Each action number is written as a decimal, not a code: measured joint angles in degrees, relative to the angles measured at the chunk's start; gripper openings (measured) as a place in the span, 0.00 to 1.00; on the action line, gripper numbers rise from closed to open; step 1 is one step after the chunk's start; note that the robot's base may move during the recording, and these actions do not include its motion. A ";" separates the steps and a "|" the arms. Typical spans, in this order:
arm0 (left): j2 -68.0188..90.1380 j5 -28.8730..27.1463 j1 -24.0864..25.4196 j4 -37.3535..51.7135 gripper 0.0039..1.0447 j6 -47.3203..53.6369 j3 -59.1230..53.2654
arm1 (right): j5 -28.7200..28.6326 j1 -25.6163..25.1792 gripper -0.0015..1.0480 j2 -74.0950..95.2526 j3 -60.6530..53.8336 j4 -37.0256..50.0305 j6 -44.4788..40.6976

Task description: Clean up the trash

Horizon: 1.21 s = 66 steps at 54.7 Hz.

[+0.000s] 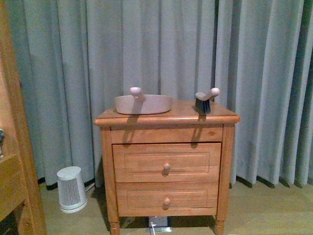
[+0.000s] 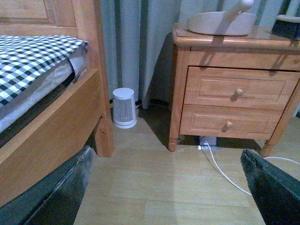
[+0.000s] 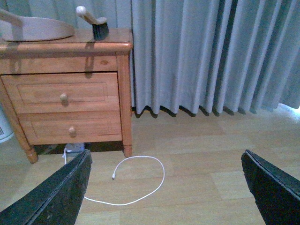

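The trash is out of view in all three views. A beige dustpan (image 1: 143, 104) and a black-bristled hand brush (image 1: 205, 101) rest on top of the wooden nightstand (image 1: 166, 161). Neither arm shows in the front view. My left gripper (image 2: 164, 187) is open low over the bare wooden floor in front of the nightstand (image 2: 234, 93), with nothing between its dark fingers (image 2: 274, 185). My right gripper (image 3: 164, 187) is also open over the floor, to the right of the nightstand (image 3: 65, 93), and holds nothing.
A small white ribbed appliance (image 1: 72, 189) stands on the floor left of the nightstand. A wooden bed frame (image 2: 56, 126) with checked bedding (image 2: 28, 56) is further left. A white cable (image 3: 136, 183) loops on the floor from a power strip (image 2: 206, 140). Grey curtains (image 1: 161, 44) hang behind.
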 joint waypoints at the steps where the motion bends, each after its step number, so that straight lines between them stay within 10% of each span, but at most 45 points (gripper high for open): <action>1: 0.00 -0.02 0.00 0.00 0.93 0.00 0.00 | 0.00 0.00 0.93 0.00 0.00 0.00 0.00; 66: 0.00 -0.02 0.00 0.00 0.93 0.00 0.00 | 0.00 0.00 0.93 0.00 0.00 0.00 0.00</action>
